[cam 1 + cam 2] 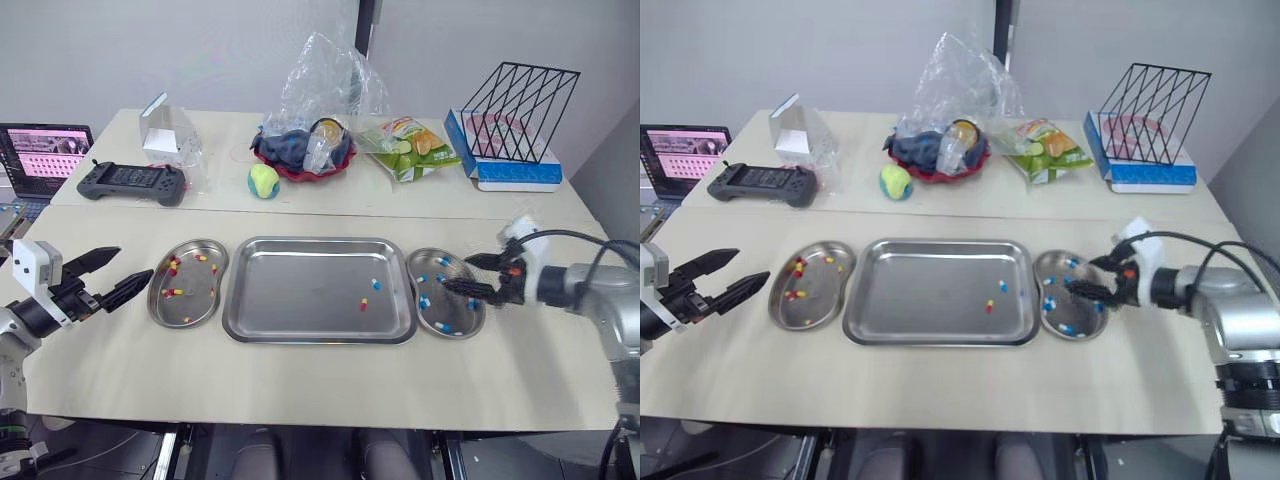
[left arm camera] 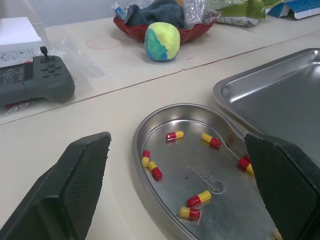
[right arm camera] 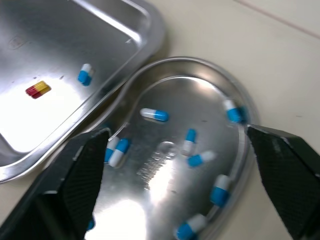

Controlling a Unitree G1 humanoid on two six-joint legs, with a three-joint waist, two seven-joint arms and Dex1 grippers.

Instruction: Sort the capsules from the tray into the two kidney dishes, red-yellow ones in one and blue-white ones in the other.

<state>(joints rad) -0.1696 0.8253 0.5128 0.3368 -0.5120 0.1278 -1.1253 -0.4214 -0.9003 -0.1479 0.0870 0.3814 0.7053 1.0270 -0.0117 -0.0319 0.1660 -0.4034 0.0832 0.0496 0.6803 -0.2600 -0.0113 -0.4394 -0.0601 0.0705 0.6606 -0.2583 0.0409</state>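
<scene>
You have the right gripper (image 1: 465, 273) over the blue-white dish (image 1: 448, 309) and the left gripper (image 1: 133, 263) just left of the red-yellow dish (image 1: 190, 305), both with jaws wide open and empty.

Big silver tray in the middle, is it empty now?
Not empty. The rectangular steel tray holds two capsules near its right end: one blue-white capsule and one red-yellow capsule.

You have bare tabletop (image 1: 300, 388) across the lower frame; the tray (image 1: 300, 275) fills the centre, with the controller (image 1: 132, 183) and ball (image 1: 264, 181) above it.
</scene>
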